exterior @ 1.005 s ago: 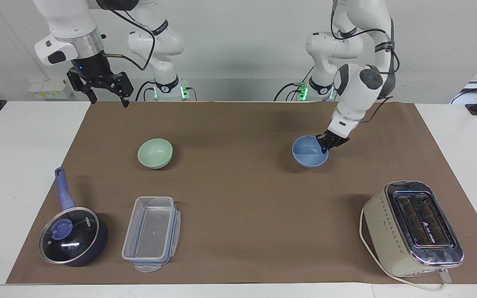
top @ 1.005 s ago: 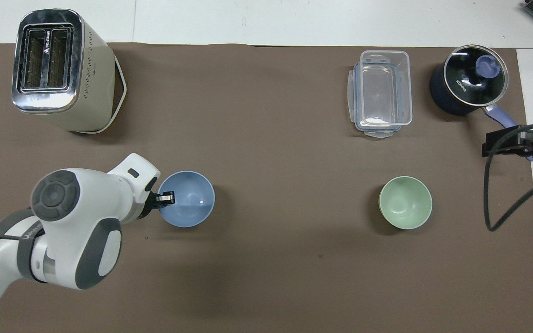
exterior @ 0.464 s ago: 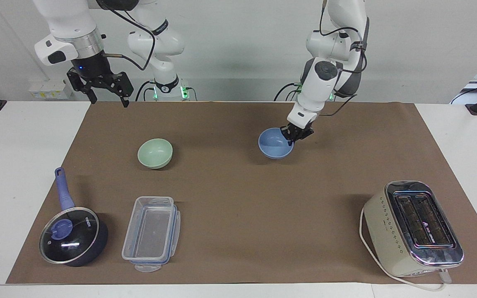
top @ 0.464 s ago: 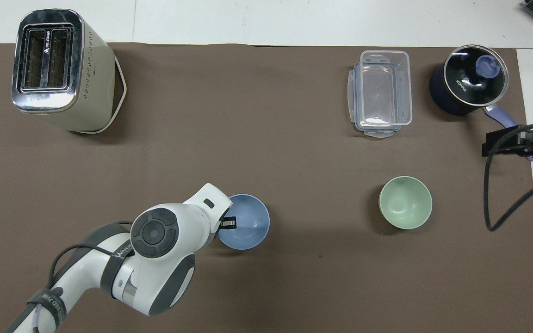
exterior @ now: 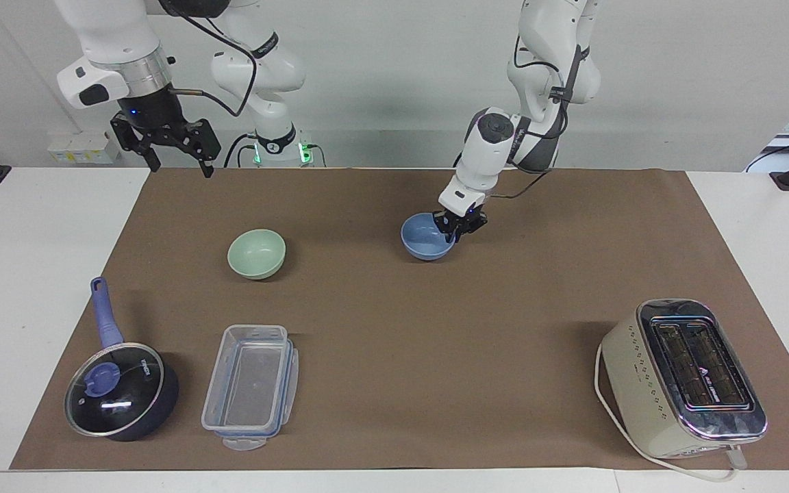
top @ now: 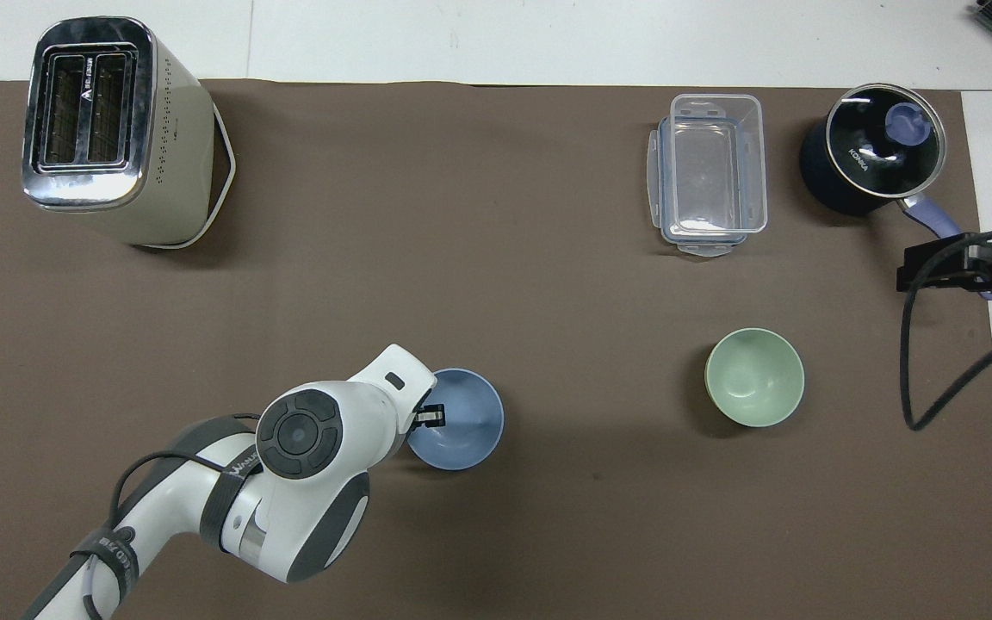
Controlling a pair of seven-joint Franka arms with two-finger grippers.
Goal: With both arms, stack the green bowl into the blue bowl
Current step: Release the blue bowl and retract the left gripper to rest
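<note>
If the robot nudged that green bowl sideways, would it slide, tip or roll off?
The green bowl sits upright on the brown mat, so it would probably slide or rock, not roll. Its rounded underside suggests that a push at the rim could tip it. It looks stiff, smooth and light, so it may slip in a grip.

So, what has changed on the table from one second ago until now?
The left gripper, at the rim of the blue bowl, has carried the bowl from the left arm's end of the table toward the middle, closer to the green bowl. The right gripper waits open above the mat's edge, unmoved. The green bowl, pot, container and toaster stayed in place.
</note>
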